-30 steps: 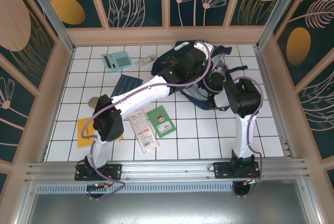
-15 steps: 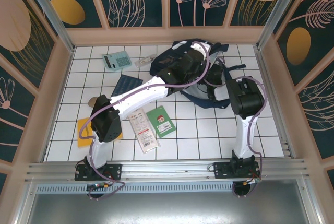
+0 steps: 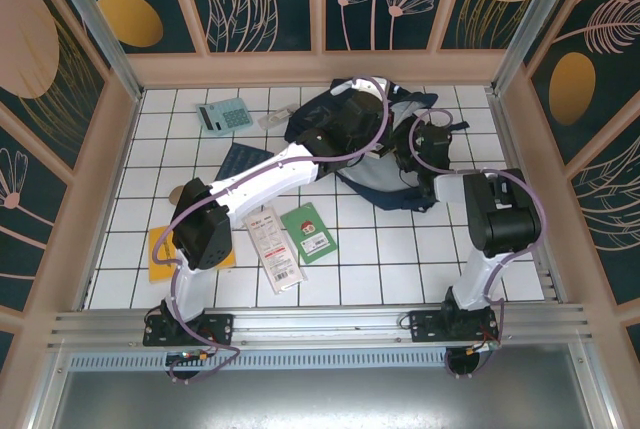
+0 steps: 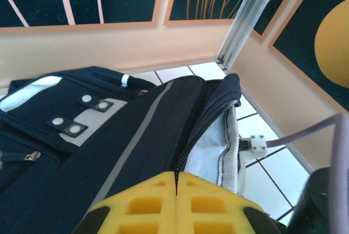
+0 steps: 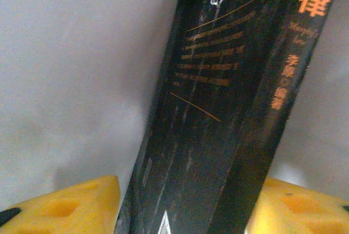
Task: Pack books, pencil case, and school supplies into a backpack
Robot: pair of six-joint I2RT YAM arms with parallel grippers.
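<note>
Right claw (image 5: 185, 207) spread, black book (image 5: 229, 81) between its fingers, grey lining (image 5: 71, 81) behind. Left claw (image 4: 177, 201) pressed together at zip opening (image 4: 210, 136) of backpack (image 4: 136, 130); left arm (image 3: 260, 184) stretches across tabletop (image 3: 380, 269).

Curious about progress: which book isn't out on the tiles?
The black gold-lettered book, between the right end effector's fingers; the blue book, green book and orange book lie on tiles.
</note>
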